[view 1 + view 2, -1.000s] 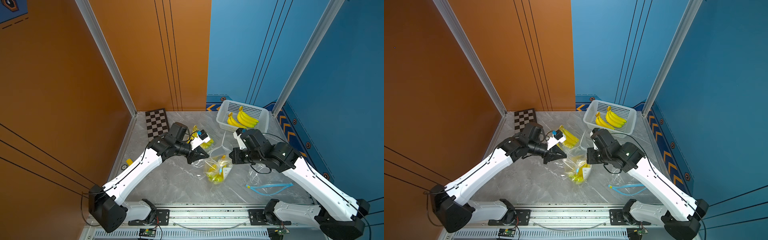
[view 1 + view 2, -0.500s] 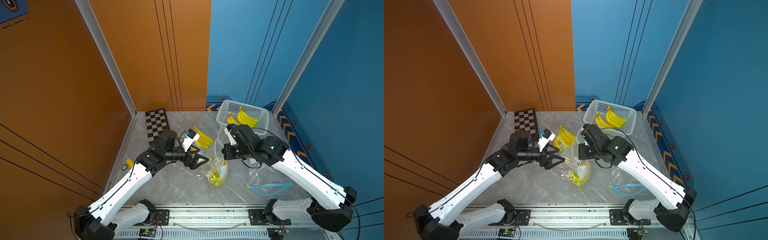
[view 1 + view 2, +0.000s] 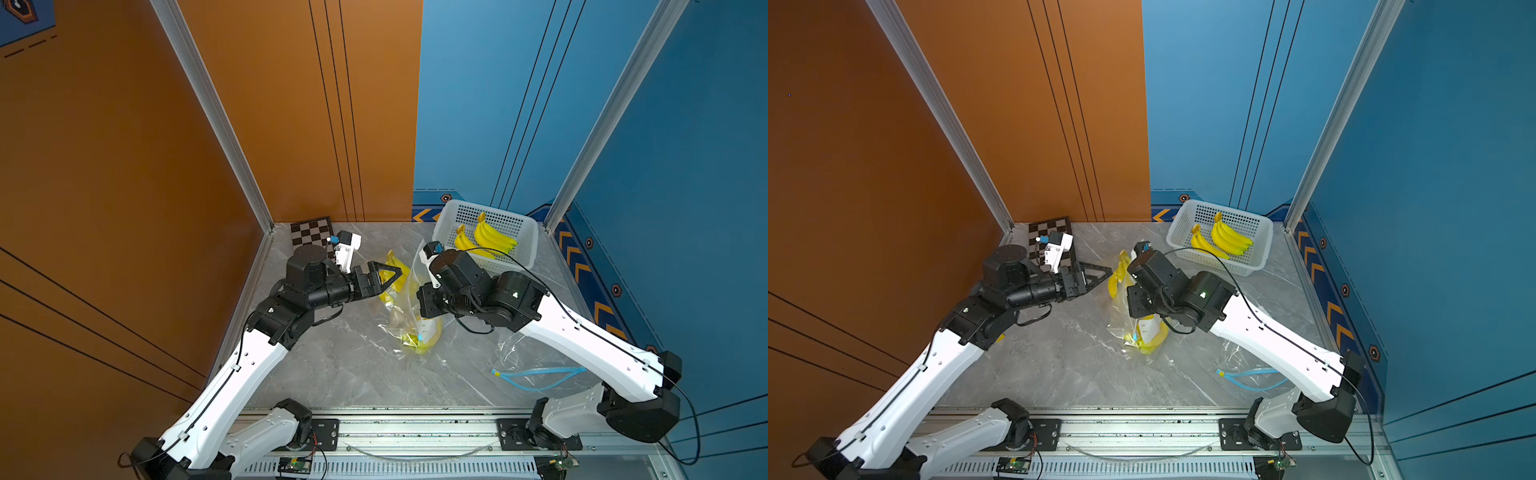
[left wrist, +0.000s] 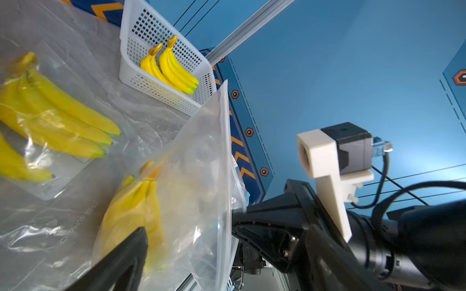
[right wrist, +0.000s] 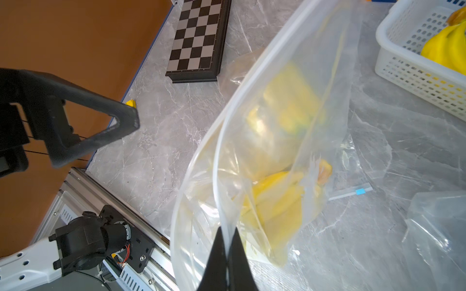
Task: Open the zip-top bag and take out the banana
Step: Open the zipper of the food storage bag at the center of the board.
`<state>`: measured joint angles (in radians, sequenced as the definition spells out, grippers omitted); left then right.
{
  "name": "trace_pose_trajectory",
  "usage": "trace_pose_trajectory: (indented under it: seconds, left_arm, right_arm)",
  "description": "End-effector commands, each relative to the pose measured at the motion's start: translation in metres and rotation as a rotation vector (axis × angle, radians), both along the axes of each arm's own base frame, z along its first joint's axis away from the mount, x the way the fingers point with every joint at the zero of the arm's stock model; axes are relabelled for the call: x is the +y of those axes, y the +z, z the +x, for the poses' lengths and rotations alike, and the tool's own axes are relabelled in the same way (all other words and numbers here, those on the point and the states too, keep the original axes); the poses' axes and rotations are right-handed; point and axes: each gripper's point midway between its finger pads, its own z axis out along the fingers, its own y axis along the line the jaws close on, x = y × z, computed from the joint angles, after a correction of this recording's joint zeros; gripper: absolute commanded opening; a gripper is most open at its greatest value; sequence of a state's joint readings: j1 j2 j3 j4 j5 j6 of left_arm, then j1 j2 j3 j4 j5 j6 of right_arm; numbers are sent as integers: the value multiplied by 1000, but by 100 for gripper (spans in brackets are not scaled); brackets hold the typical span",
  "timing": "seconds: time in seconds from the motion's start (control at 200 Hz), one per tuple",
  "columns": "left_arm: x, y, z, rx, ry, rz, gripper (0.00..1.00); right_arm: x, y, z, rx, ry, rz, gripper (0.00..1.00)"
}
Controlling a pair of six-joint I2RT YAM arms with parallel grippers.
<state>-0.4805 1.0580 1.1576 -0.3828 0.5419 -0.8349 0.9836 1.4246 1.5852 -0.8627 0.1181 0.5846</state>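
Here the right gripper (image 5: 228,235) is pinched tight on the rim of the bag (image 5: 277,121) and holds that edge up, the mouth gaping. The banana (image 5: 274,201) lies low inside the bag, above the table (image 3: 332,365). The left gripper (image 3: 394,277) stands wide open and empty, just beside the bag's mouth, apart from it. Close by, a second bagged bunch (image 4: 58,113) lies flat. A basket (image 3: 527,249) of bananas sits at the back.

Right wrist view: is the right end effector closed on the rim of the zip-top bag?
Yes, the right end effector pinches the rim of the zip-top bag between its closed fingertips.
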Motion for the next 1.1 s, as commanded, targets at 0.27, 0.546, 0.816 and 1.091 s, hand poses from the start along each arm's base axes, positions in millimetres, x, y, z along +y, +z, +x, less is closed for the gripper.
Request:
trace_pose_trajectory:
  seconds: [0.27,0.546,0.816,1.091]
  left_arm:
    - [-19,-54,-21,229,-84,290,98]
    - [-17,-51,-25,204,-111,306,98]
    - [-11,-77,-19,246,-78,372,93]
    - [-24,-70,-5,210,-98,397,95]
  right_arm:
    - [13,3,5,-44,-33,86,0]
    - [-3,11,4,-49,-55,114,0]
    - [-2,14,-5,-40,-22,130,0]
    - [4,17,-14,-36,21,141,0]
